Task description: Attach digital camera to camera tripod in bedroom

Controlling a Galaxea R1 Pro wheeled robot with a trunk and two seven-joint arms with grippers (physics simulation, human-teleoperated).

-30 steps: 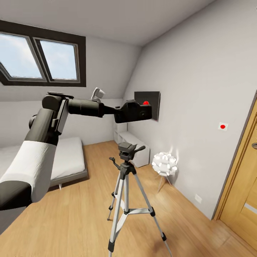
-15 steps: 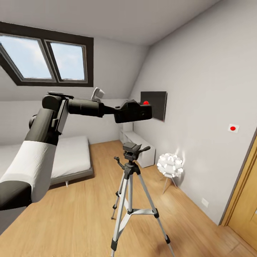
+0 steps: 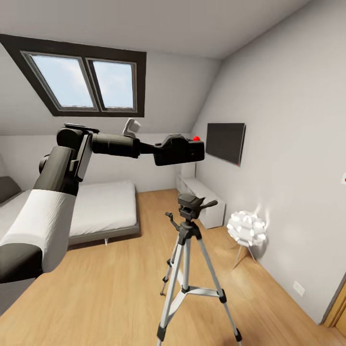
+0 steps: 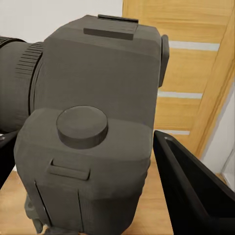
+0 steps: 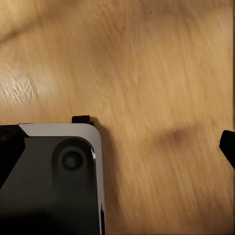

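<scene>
My left gripper (image 3: 185, 153) is clamped on the digital camera (image 3: 181, 150), arm stretched out level, red button on top. The camera tripod (image 3: 191, 250) stands on the wood floor (image 3: 110, 293) below and slightly right, well apart from it. Right gripper (image 5: 226, 147): can't tell its state, floor beneath it.

Left gripper (image 3: 166, 153) fingertips hidden behind the digital camera (image 3: 182, 150), camera tripod (image 3: 194, 269) feet cut off by head view's lower edge, wood floor (image 5: 161, 63) blurred in right wrist view

Digital camera (image 3: 181, 151) in left gripper (image 3: 166, 150) above camera tripod (image 3: 192, 259)
</scene>
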